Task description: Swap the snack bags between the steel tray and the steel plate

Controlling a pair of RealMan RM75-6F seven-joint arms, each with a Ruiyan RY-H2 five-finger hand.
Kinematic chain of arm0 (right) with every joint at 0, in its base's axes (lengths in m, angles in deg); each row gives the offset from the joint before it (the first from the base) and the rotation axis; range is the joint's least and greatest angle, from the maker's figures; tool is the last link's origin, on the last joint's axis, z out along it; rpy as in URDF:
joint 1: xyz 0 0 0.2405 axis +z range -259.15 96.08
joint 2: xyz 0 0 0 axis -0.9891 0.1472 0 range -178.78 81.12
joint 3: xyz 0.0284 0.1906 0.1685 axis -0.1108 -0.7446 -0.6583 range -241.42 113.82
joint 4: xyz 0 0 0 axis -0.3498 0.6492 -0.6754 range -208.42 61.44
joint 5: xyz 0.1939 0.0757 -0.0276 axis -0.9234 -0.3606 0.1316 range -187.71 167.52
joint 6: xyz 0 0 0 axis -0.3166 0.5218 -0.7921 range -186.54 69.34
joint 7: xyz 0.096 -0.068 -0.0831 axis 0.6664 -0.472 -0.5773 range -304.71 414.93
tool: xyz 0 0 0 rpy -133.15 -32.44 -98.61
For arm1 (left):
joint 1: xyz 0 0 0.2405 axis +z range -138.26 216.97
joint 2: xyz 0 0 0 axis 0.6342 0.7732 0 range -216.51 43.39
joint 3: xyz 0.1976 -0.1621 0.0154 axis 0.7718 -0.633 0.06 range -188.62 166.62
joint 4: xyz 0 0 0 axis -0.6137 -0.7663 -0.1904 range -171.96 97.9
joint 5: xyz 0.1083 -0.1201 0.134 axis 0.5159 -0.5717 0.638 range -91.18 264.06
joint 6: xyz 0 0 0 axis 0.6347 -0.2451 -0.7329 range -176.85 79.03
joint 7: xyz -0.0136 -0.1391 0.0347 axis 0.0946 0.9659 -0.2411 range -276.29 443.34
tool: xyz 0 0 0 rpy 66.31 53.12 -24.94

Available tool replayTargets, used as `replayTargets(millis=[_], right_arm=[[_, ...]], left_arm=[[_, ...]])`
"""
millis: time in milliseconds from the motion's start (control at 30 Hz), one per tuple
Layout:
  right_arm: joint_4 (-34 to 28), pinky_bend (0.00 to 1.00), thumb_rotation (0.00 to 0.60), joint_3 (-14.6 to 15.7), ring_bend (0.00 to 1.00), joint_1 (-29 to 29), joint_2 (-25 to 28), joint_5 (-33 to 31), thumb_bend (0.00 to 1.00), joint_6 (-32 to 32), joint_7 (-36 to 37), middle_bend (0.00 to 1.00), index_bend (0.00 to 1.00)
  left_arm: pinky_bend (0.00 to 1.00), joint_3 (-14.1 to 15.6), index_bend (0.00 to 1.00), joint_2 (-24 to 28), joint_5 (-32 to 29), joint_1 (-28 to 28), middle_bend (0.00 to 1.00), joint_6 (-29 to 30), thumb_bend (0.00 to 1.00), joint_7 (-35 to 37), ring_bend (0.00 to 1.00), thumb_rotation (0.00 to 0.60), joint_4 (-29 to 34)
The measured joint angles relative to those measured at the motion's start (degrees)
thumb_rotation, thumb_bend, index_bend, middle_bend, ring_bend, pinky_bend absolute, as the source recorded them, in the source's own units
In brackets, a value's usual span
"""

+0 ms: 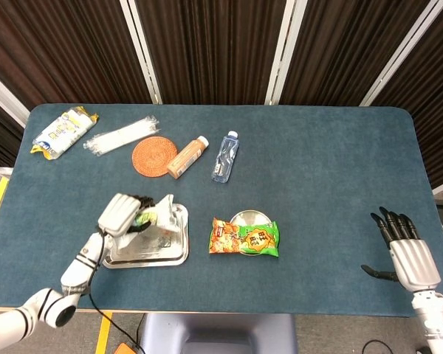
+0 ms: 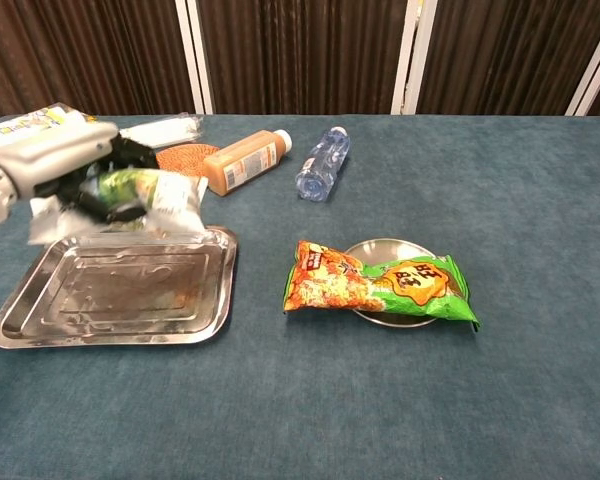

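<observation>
Two robot hands seen from the head view: left robot hand (image 1: 122, 214) raised over the tray's (image 1: 144, 254) far-left part, fingers closed around a white-green snack bag (image 1: 156, 218), held clear of the tray floor; right robot hand (image 1: 404, 254) far off at the counter's (image 1: 332, 184) right edge, fingers spread and straight, holding nothing. Just right of the tray, an orange-green bag (image 1: 244, 237) lying across the plate (image 1: 251, 217), covering most of it, only the far rim showing. Further back, a woven coaster (image 1: 153, 155) touching an orange bottle (image 1: 187, 157) on its side, a clear bottle (image 1: 225, 155) lying just beside that, a plastic sleeve (image 1: 122, 136) and a yellow-white packet (image 1: 63, 130) near the far-left corner. From the chest view: left robot hand (image 2: 55, 160) up at the left edge, gripping the white-green snack bag (image 2: 140, 200), blurred, hanging above the tray's (image 2: 110, 300) far rim; tray floor bare and shiny. Orange-green bag (image 2: 380, 283) resting on the plate (image 2: 375, 248), well apart from the tray, its ends overhanging onto the counter (image 2: 380, 400). Behind, coaster (image 2: 175, 165), orange bottle (image 2: 245, 160), clear bottle (image 2: 323, 162), sleeve (image 2: 160, 130). Right robot hand out of this view.
</observation>
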Motion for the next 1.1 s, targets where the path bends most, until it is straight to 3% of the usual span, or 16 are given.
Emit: replayTargets(millis=[100, 267, 700, 800, 933, 1100], right_arm=[[0.0, 0.0, 0.6, -0.1, 0.0, 0.2, -0.4, -0.3, 0.02, -0.3, -0.5, 0.0, 0.0], [0.0, 0.0, 0.6, -0.8, 0.0, 0.6, -3.4, -2.0, 0.02, -0.9, -4.4, 0.0, 0.0], [1.5, 0.0, 0.6, -2.0, 0.0, 2.2, -4.3, -5.9, 0.02, -4.9, -4.5, 0.0, 0.0], [1.6, 0.0, 0.6, -2.0, 0.0, 2.4, -4.1, -6.2, 0.02, -5.4, -4.1, 0.0, 0.0], [1.5, 0.0, 0.6, -1.8, 0.0, 2.5, -3.8, -6.0, 0.02, -5.5, -3.3, 0.0, 0.0], [1.5, 0.0, 0.6, -1.6, 0.0, 2.5, -3.5, -5.6, 0.02, -5.7, -2.8, 0.0, 0.0]], left_arm=[[0.65, -2.0, 0.6, -2.1, -0.6, -3.1, 0.67, -1.3, 0.45, 3.7, 0.57, 0.6, -6.5], [0.63, -2.5, 0.59, -5.3, 1.3, -8.0, 0.67, -2.1, 0.45, 13.8, 0.56, 0.6, -16.7], [0.54, 1.8, 0.54, -22.2, 6.9, -20.6, 0.62, -3.9, 0.43, 35.3, 0.5, 0.6, -43.9], [0.43, 2.9, 0.45, -25.4, 7.1, -22.2, 0.52, -5.1, 0.42, 37.8, 0.4, 0.6, -47.8], [0.18, 3.5, 0.19, -27.5, 6.5, -23.6, 0.24, -8.5, 0.38, 39.1, 0.12, 0.6, -50.5], [0.04, 3.5, 0.01, -29.7, 4.9, -24.9, 0.03, -10.5, 0.36, 39.5, 0.0, 0.6, -53.5]])
